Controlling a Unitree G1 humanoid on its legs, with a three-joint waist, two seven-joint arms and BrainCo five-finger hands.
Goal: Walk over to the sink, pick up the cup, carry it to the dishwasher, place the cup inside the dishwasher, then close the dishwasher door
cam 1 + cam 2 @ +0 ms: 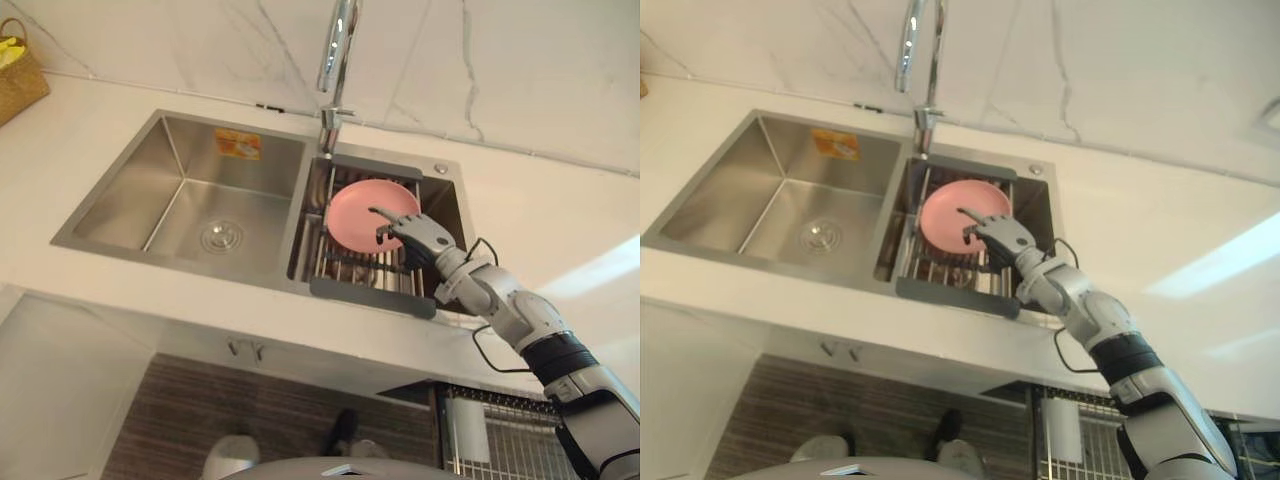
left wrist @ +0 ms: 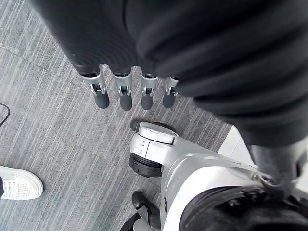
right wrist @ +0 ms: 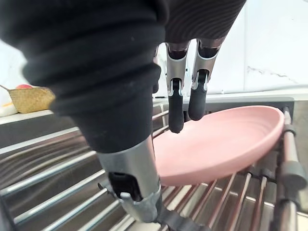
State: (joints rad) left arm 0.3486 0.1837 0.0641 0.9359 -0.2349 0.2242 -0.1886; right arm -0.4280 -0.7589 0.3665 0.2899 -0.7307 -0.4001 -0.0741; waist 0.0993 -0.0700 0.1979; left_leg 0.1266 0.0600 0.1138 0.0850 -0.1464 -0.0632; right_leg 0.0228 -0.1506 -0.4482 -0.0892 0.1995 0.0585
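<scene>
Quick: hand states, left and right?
Left hand: open, empty, hanging over the floor.
Right hand: open, fingers over the pink plate, not gripping it.

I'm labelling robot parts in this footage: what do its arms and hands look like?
The right arm is made of silver-grey segments with a black band. The right hand and left hand have silver fingers with dark tips, under dark ribbed covers.

Kitchen surroundings, pale finish.
White countertop (image 1: 560, 215); white grey-veined wall (image 1: 520, 70) rose from the countertop's far edge; chrome tap (image 1: 338, 50) stood toward the countertop's far side; woven basket (image 1: 18, 78) sat on the countertop's far left; bright band of light (image 1: 600, 272) crossed the countertop's right; grey wood-grain floor (image 1: 200, 410) lay below the countertop.
</scene>
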